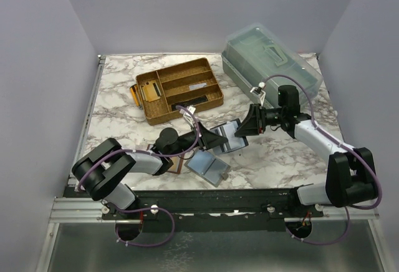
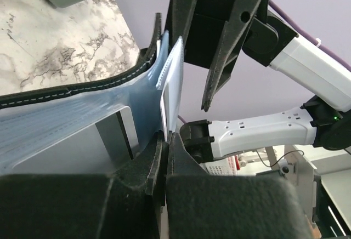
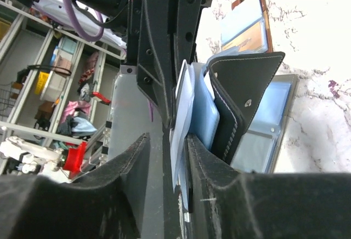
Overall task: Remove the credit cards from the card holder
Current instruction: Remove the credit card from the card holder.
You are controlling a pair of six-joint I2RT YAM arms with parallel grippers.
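Though the top view blurs it at the middle of the table (image 1: 118, 128), wrist views show the left gripper (image 2: 165, 140) pinched shut on the clear plastic sleeves of the card holder (image 2: 66, 121). The right gripper (image 3: 169, 140) is narrowly parted around those sleeves' edge, with little room spare.

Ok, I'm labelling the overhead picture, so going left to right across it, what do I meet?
Left arm's shoulder → wooden tray → black card holder, held off the table → clear lidded box → right arm's shoulder.
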